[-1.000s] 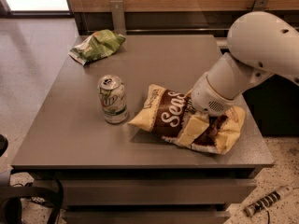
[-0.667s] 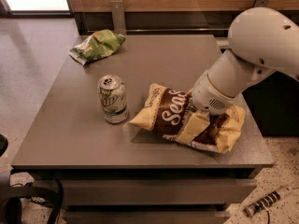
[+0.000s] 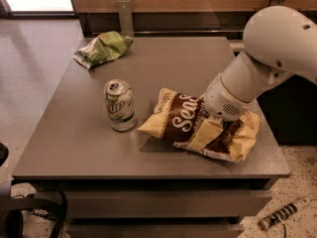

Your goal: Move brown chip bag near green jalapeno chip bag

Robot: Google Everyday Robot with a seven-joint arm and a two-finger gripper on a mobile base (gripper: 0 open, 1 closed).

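here, the end effector (image 3: 216, 119) sits on the brown chip bag (image 3: 179, 122).

White end effector (image 3: 217, 116) on brown bag (image 3: 179, 124)

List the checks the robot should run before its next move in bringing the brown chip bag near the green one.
1. The gripper is down on the brown chip bag: ok, at its middle.
2. Hold secure: cannot tell, the wrist hides it.
3. The green jalapeno chip bag located: ok, far left corner.
4. The soda can off the route: cannot tell; upright beside the brown bag's left end.
5. Bare table beside the green bag: ok.
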